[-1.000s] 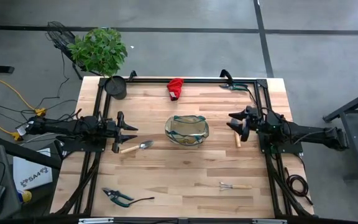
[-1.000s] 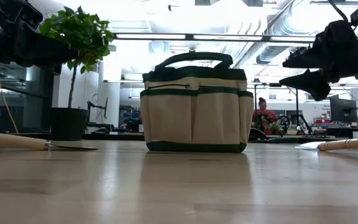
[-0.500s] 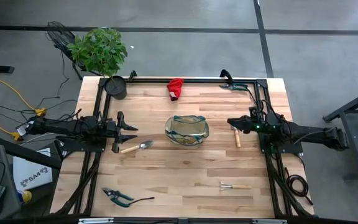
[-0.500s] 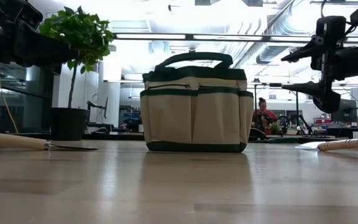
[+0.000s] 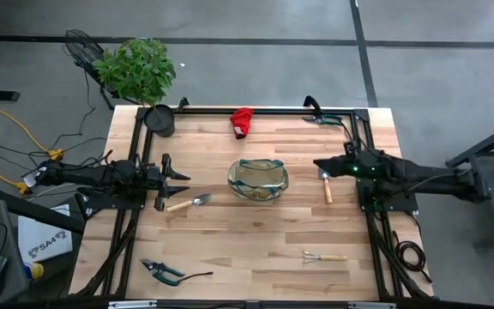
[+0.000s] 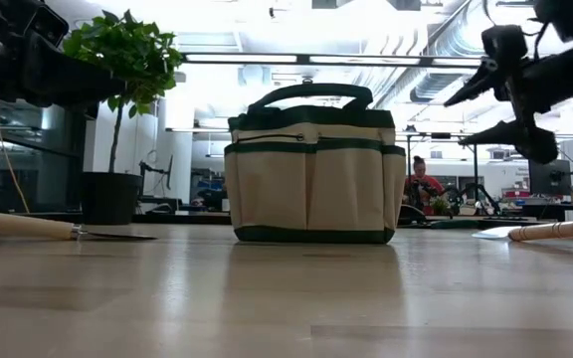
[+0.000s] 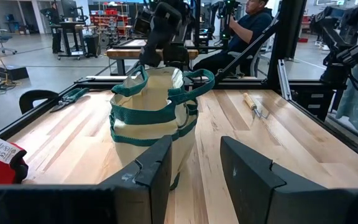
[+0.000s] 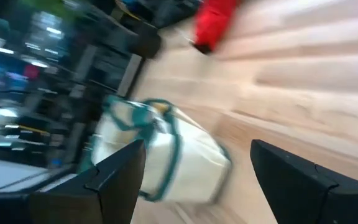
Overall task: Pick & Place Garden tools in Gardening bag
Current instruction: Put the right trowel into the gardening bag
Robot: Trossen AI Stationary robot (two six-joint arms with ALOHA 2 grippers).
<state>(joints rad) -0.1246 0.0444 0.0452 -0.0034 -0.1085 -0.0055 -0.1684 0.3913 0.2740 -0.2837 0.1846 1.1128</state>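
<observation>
Spanning most of the high view, the wooden tabletop (image 5: 230,240) carries everything, with the two dark arms reaching in from either side. The gardening bag (image 5: 258,179) stands upright at its middle, round mouth up, tan with dark green trim and handles.

The left gripper (image 5: 181,187) hovers on the left side of the bag, apart from it, its jaws partly parted and grasping nothing. The silver trowel (image 5: 189,203) lies just beside that gripper, its wooden handle below the fingertips and its blade pointing toward the bag.

The right gripper (image 5: 322,165) is raised above the tabletop on the right side of the bag, its jaws released wide and empty. A short wooden-handled tool (image 5: 327,187) lies flat on the wood just below it in the high view.

A potted plant (image 5: 141,73) in a black pot stands at the far left corner. The red glove (image 5: 243,122) lies along the far edge, behind the bag. The green-black pruners (image 5: 163,271) rest near the front left corner, and the mini rake (image 5: 325,256) lies near the front right, both well apart from the bag. Another green-handled tool (image 5: 324,119) sits at the far right corner.
</observation>
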